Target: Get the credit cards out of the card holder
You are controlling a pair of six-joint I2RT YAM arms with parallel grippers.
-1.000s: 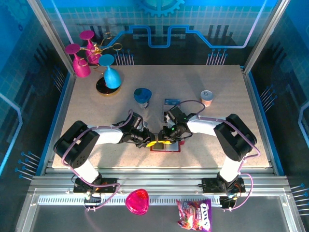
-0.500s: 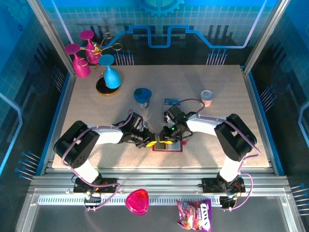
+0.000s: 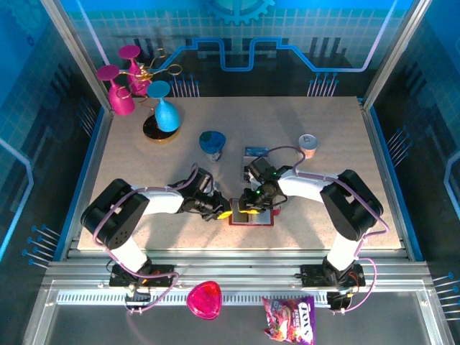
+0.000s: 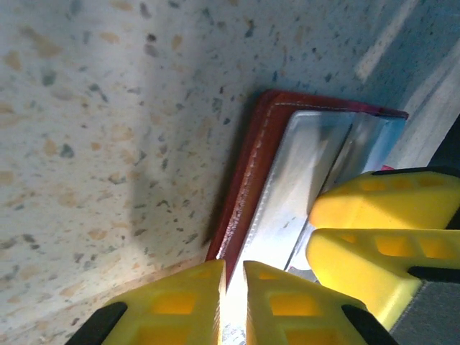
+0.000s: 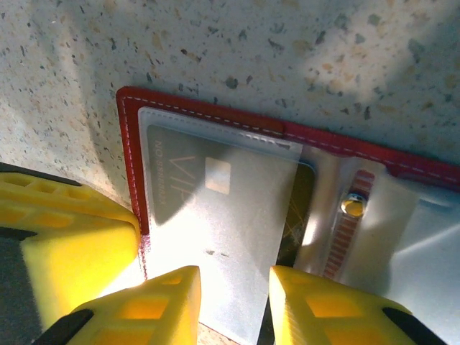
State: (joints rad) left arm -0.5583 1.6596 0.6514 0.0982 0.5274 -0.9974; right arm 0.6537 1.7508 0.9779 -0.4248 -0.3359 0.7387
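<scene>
Yellow right hand (image 5: 231, 284) ajar over wallet (image 5: 131, 144)

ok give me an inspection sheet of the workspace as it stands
surface: speckled table, no spills seen
job's things: red card holder lying open, dark card in its clear pocket
clutter: goblets, blue cup, small cup, blue and grey box
end effectors: left end effector nearly closed at the holder's edge, grip unclear; right end effector open over the pocket
cables: purple cables along the arms, no snag seen
surroundings: pink dish, candy bag on front ledge
</scene>
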